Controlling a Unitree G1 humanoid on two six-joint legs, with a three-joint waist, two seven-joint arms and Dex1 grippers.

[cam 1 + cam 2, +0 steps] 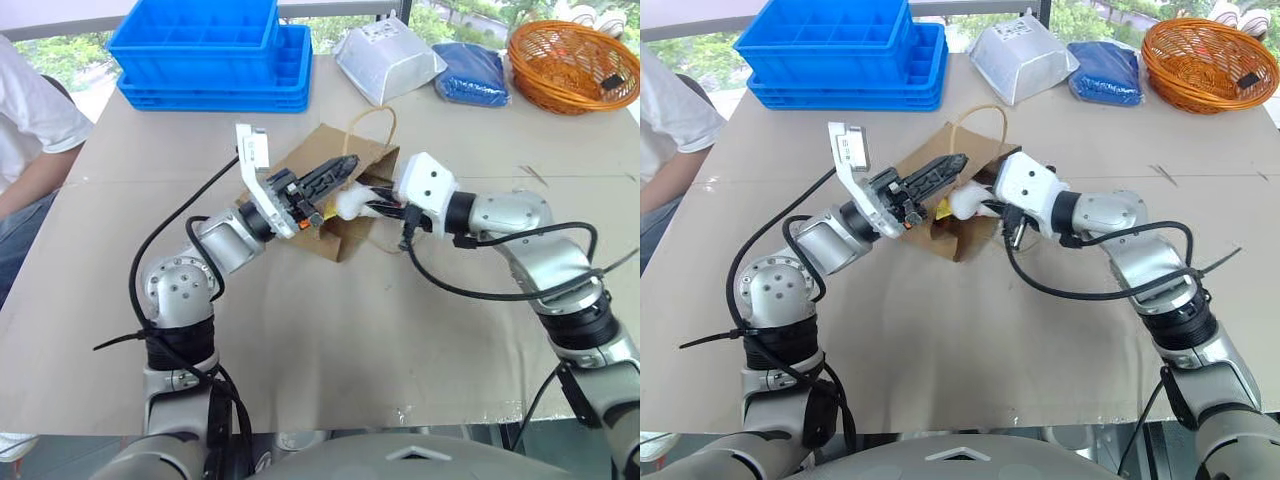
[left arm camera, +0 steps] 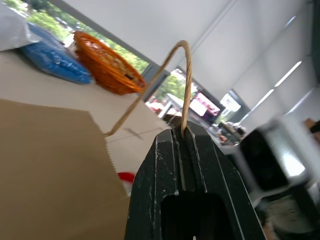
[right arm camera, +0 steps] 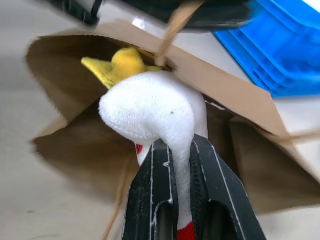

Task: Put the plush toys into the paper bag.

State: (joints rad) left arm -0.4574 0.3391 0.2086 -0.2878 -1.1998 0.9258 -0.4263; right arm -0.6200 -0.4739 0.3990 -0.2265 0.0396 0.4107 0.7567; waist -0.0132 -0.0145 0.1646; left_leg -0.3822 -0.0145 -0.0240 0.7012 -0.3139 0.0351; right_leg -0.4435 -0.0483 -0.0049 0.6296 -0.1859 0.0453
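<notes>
The brown paper bag (image 1: 318, 146) lies on its side in the middle of the table, its mouth facing my right arm. My left gripper (image 1: 349, 162) is shut on one tan cord handle (image 2: 185, 75) and holds it up above the bag's mouth. My right gripper (image 3: 177, 143) is shut on a white bird plush toy (image 3: 150, 110) with a yellow crest (image 3: 118, 66) and red bits. The bird (image 1: 965, 203) sits right at the bag's opening, its head just inside the mouth. The bag's inside is dark behind it.
Stacked blue crates (image 1: 210, 50) stand at the table's back left. A white-grey plastic pouch (image 1: 388, 60), a blue cloth bundle (image 1: 470, 75) and an orange wicker basket (image 1: 572, 65) line the back right. A person in a white shirt (image 1: 25, 130) sits at the left edge.
</notes>
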